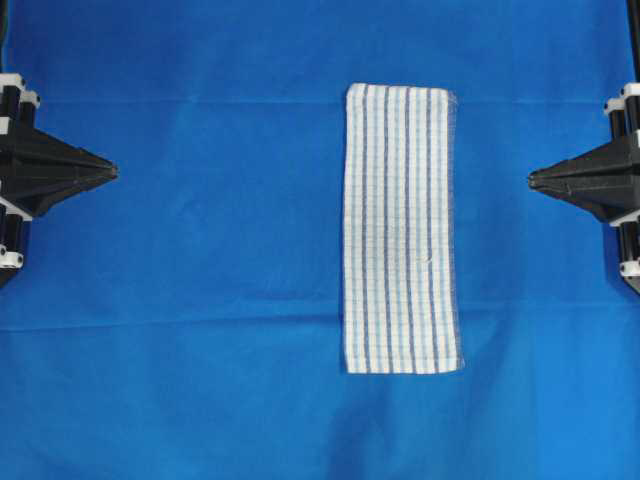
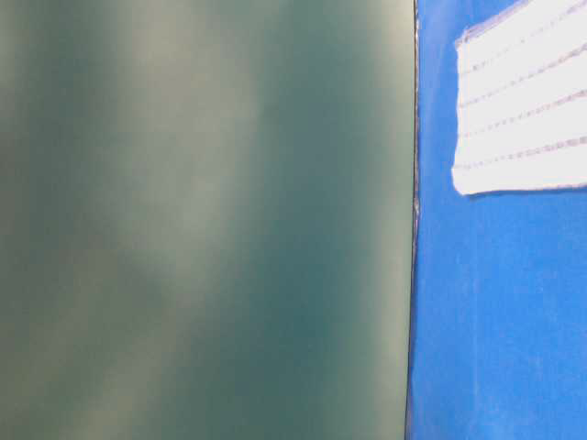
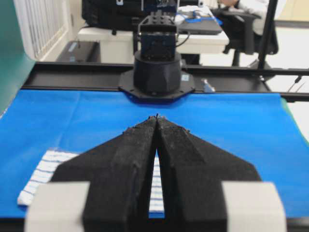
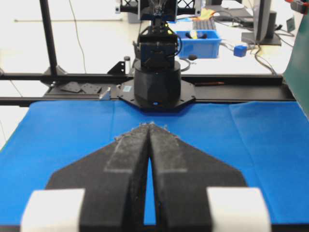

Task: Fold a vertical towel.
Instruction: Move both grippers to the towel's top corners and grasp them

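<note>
A blurred green panel [image 2: 202, 220] fills the table-level view, where the towel [image 2: 527, 110] is cropped.

The towel [image 1: 402, 228] is white with thin blue and dark-blue stripes and faint checks. The tablecloth [image 1: 200, 300] is plain blue. Both claws are black.

Matte black wedge-shaped jaws with white blocks behind

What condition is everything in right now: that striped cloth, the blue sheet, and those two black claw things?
White woven towel with blue stripes: unfolded, flat, lengthwise.
Large plain blue tablecloth: spread out, lightly creased.
Left gripper: fingers shut, empty, away from towel.
Right gripper: fingers shut, empty, away from towel.
</note>
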Robot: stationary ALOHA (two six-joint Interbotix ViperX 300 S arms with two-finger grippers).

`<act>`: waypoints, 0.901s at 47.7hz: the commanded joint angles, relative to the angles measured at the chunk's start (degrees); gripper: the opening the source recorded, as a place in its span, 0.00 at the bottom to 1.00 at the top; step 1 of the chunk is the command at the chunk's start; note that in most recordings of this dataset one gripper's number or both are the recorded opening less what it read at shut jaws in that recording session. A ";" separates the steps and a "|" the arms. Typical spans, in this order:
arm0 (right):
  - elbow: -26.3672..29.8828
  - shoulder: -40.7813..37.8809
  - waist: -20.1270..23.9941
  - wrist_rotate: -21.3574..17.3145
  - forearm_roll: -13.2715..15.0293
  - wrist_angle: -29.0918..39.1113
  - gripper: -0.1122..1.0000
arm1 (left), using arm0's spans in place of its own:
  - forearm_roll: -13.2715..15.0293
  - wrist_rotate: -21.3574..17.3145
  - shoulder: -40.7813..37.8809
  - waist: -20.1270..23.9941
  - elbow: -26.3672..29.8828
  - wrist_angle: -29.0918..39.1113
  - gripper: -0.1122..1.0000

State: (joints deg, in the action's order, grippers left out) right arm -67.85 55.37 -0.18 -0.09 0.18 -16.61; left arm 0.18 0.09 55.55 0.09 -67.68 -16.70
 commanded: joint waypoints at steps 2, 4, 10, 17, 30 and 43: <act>2.20 -0.53 -1.41 -0.35 -0.44 0.09 0.10 | 1.14 0.44 -4.04 0.62 2.81 -0.79 0.10; 2.64 -0.70 -2.37 -0.53 -0.53 0.97 0.10 | 1.23 0.44 -5.89 0.97 3.69 -0.79 0.10; 4.04 -1.49 -6.15 -0.79 -0.53 4.31 0.10 | 1.23 0.44 -13.01 3.78 6.86 -1.49 0.10; 4.39 -2.90 -11.16 -0.79 -0.53 7.65 0.10 | 1.23 0.79 -21.45 7.03 10.55 -1.58 0.10; 3.96 -9.23 -21.71 -0.97 -0.53 10.02 0.11 | 1.41 0.79 -37.53 11.60 19.69 -1.32 0.10; 5.27 -24.79 -27.95 -0.70 -0.09 9.49 0.35 | 1.41 0.70 -52.91 16.08 27.69 -2.37 0.31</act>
State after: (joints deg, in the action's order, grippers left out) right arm -64.51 34.80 -26.81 -0.88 -0.09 -6.42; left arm 1.49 0.79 5.80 15.38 -43.42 -18.28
